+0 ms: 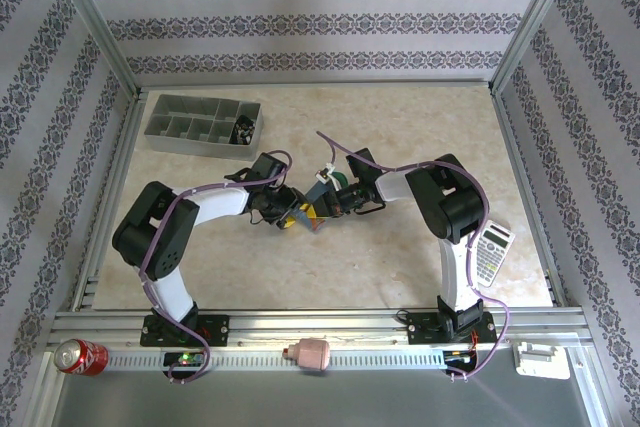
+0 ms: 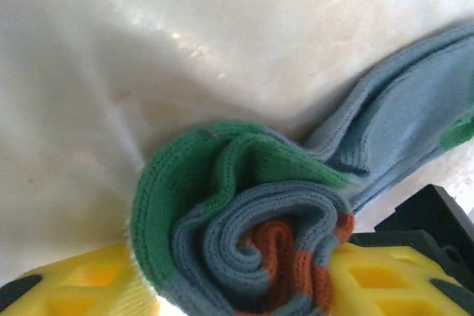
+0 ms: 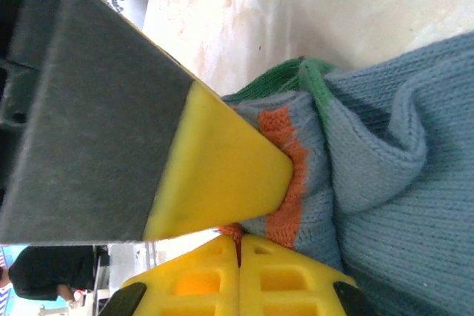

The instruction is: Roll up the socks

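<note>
The blue-grey sock (image 2: 252, 220) lies near the middle of the surface (image 1: 400, 267), about midway between its left and right edges, with both arms meeting over it. The left wrist view shows it wound into a spiral: orange-red cuff (image 2: 278, 257) at the core, grey turns around that, the green band (image 2: 170, 183) outermost. The left hand (image 2: 244, 294) has its 2 yellow fingers (image 2: 89, 279) against either side of this roll, gripping it. The right hand (image 3: 241, 231) is closed in a tight pinch on the sock's orange-red edge (image 3: 285, 183).

An unrolled tail (image 2: 400, 131) lies flat on the surface toward the right, so the roll is, in my judgement, partly done. To finish it well:

1. Hold the left grip firm but not crushing, so the spiral stays round.
2. Let the right hand feed the tail under light tension, with no slack or creases.
3. Keep the turns stacked squarely; a skewed wrap would cone out and loosen.
</note>
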`<state>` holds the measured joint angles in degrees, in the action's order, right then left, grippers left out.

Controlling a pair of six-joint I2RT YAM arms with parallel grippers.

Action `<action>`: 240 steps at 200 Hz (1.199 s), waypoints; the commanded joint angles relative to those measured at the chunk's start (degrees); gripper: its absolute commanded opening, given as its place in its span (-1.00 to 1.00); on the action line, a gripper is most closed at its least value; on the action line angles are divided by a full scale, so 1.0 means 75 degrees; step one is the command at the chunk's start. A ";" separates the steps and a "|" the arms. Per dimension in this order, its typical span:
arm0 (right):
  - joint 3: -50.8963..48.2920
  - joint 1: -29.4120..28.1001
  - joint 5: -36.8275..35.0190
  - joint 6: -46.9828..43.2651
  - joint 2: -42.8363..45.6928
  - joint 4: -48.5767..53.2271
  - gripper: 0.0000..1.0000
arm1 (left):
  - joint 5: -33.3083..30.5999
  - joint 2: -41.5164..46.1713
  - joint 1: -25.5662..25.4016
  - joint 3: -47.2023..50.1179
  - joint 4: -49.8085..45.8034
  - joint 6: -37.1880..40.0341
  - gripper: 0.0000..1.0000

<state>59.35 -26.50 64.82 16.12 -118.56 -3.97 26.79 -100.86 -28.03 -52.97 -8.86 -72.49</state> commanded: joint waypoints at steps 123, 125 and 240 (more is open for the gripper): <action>-0.2479 -0.2932 -0.6446 -0.4111 0.3630 -0.1504 0.23 | -0.1364 0.1714 -0.0059 0.1509 -0.3306 -0.2139 -1.00; -0.2623 -0.3019 -0.6573 -0.4149 0.3717 -0.1646 0.24 | -0.1367 0.1673 -0.0059 0.1464 -0.3339 -0.2139 -1.00; -0.2008 -0.5481 -1.1595 -0.5934 0.2473 -0.1750 0.14 | -0.1357 0.0505 0.0091 0.0018 -0.4484 -0.1600 -1.00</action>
<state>42.37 -67.29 -15.44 -25.87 -97.71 -16.38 20.97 -94.06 -28.01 -53.47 -34.68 -85.30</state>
